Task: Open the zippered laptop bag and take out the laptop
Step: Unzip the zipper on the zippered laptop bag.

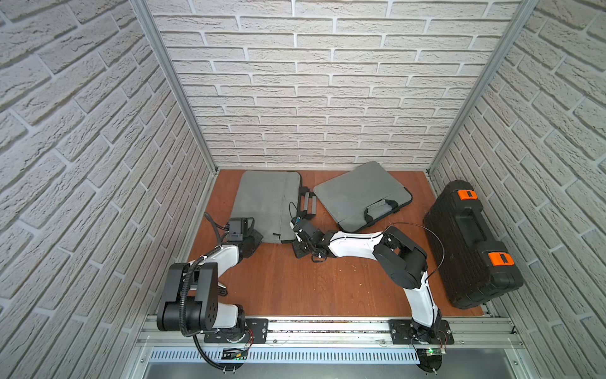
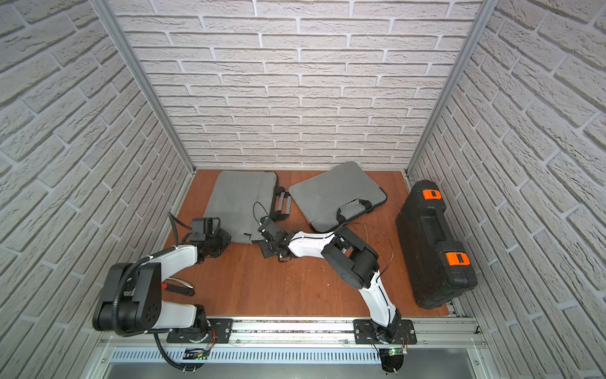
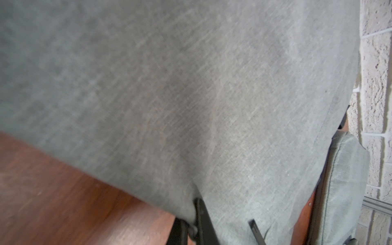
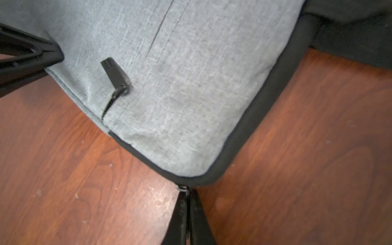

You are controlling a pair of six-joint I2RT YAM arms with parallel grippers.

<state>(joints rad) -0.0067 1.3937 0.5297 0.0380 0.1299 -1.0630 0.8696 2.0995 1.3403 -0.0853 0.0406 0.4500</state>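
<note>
Only wrist views show right fingers (image 4: 180,218) pinching the zipper pull (image 4: 182,188), left fingers (image 3: 204,218) clamping the bag (image 3: 191,95).

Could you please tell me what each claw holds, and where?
Right claw pinches the corner zipper pull of the grey bag; left claw clamps that bag's near edge.

Top views: we look down from high on the whole table (image 1: 295,288), toward the back wall (image 1: 328,98).
Left wrist: we are very close to the grey bag (image 3: 191,84).
Right wrist: close too, sharing that bag's one corner.
</note>
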